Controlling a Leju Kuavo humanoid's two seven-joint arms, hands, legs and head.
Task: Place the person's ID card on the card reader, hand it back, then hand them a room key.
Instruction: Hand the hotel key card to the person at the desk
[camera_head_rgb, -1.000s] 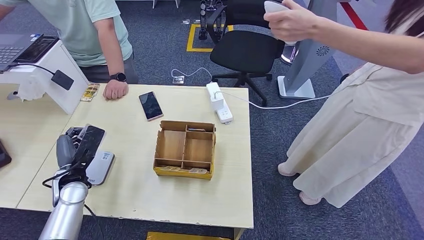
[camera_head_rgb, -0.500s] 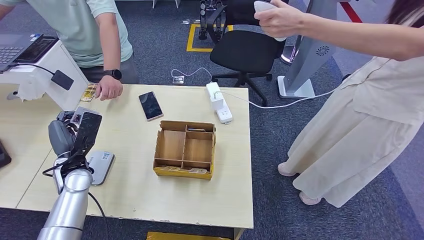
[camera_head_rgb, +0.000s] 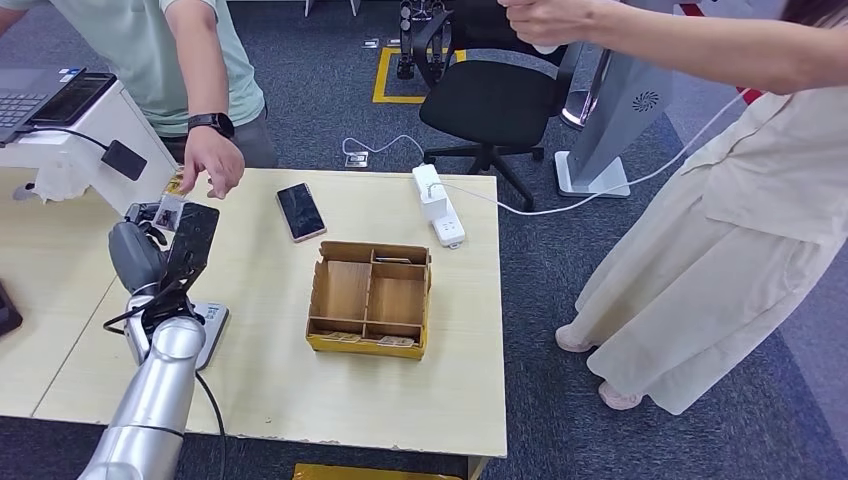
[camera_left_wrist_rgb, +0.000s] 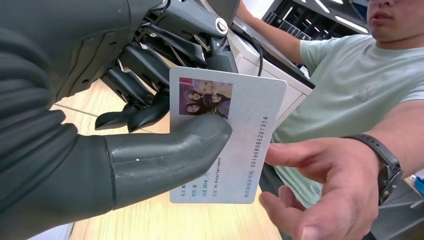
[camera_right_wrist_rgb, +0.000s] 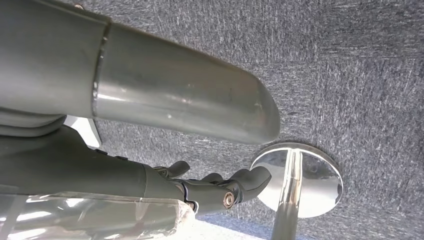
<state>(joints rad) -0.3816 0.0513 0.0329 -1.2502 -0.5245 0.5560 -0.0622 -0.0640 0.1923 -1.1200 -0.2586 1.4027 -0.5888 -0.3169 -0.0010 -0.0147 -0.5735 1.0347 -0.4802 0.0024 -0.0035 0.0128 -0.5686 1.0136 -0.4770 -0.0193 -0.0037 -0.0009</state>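
A: We see the robot's left hand (camera_head_rgb: 165, 245) raised above the pale wooden table (camera_head_rgb: 270, 390), its thick grey thumb (camera_left_wrist_rgb: 165, 152) pressing a white plastic ID card with a small photo and printed numbers (camera_left_wrist_rgb: 227, 137) against the darker fingers (camera_left_wrist_rgb: 145, 110) behind it.

B: So the card is pinched, off the table. In the head view we find it (camera_head_rgb: 168, 212) at the top of that hand, up near the table's far left corner.

A: Yes, and a person in a pale green T-shirt (camera_head_rgb: 150, 50) stands beyond that corner. Their hand with a black wristwatch (camera_head_rgb: 212, 160) hangs open just beside the card. In the left wrist view we see that hand (camera_left_wrist_rgb: 325, 192) with fingertips right at the card's edge; we cannot tell whether they touch it.

B: The grey rounded card reader (camera_head_rgb: 208, 330) lies flat on the table below the left arm, partly hidden by it.

A: What of the right hand (camera_right_wrist_rgb: 215, 187)?

B: We see it in its wrist view over grey carpet, fingers loosely curled with nothing in them, near a shiny round metal base (camera_right_wrist_rgb: 300, 180).

A: On the table we also note an open brown cardboard box with compartments (camera_head_rgb: 370, 297), some small cards lying in its near compartments, a dark smartphone (camera_head_rgb: 300, 211) and a white power strip (camera_head_rgb: 438, 208).

B: A second person in a beige dress (camera_head_rgb: 720, 250) stands to the right of the table, one arm stretched out.
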